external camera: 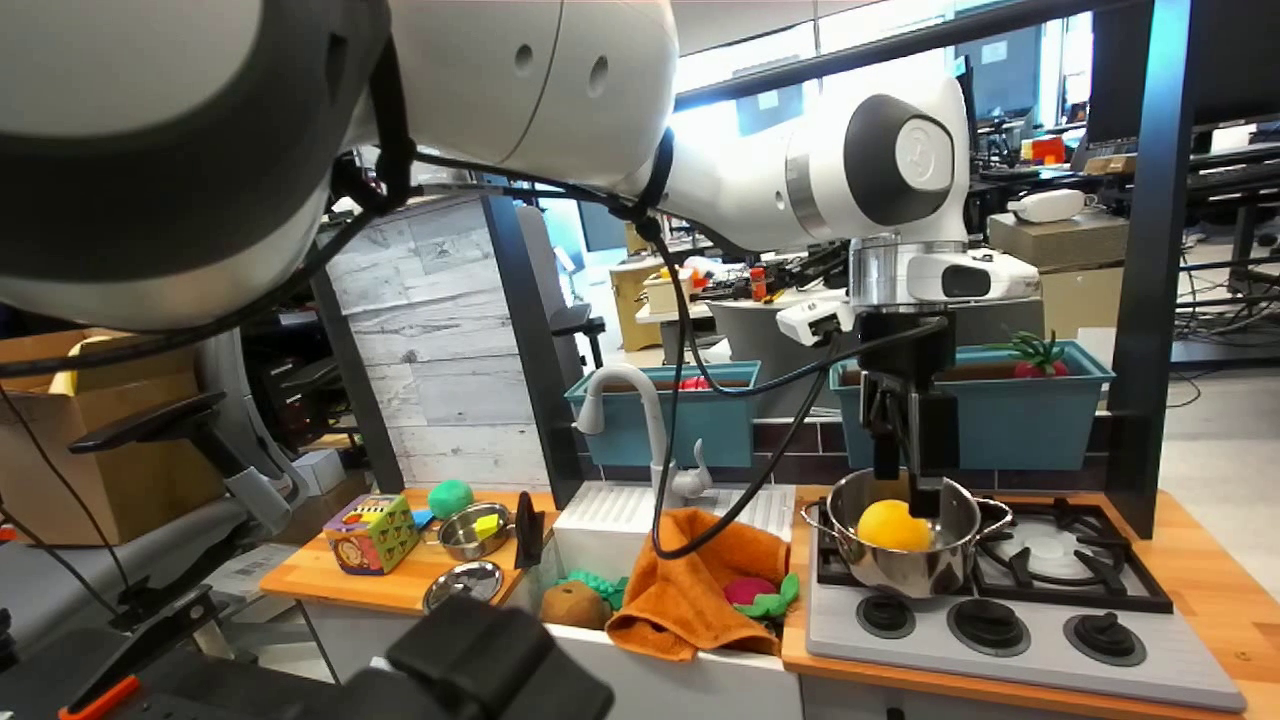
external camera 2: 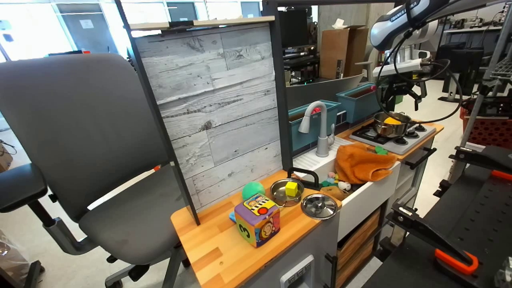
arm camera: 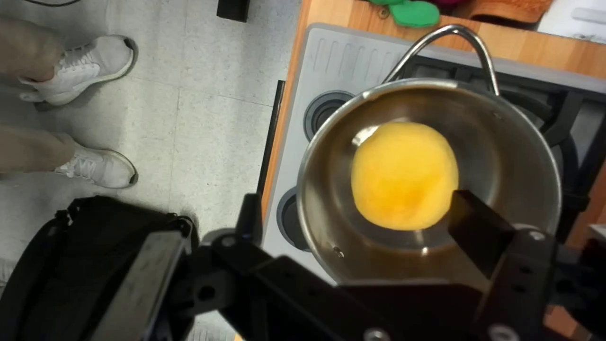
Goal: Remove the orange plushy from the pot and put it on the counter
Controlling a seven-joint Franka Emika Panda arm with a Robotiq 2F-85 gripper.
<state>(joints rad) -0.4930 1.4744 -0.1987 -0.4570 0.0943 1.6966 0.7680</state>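
The orange plushy, a round yellow-orange ball (external camera: 893, 526), lies inside the steel pot (external camera: 900, 575). Both also show in an exterior view, the plushy (external camera 2: 392, 120) in the pot (external camera 2: 390, 131). In the wrist view the plushy (arm camera: 405, 175) rests on the bottom of the pot (arm camera: 528, 156). My gripper (external camera: 907, 482) points down over the pot. Its fingers are wide apart in the wrist view (arm camera: 355, 203), with nothing between them. The right finger overlaps the plushy's edge in that view; I cannot tell if they touch. The wooden counter (external camera: 1235, 640) borders the stove.
The pot stands on a grey toy stove (external camera: 1000, 665) with black knobs. Beside it is a white sink holding toy food and an orange towel (external camera: 690, 590). A grey faucet (external camera: 655, 430) and teal planters (external camera: 1000, 425) stand behind. A cube (external camera 2: 258, 220) and a pan (external camera 2: 280, 195) sit on the far counter.
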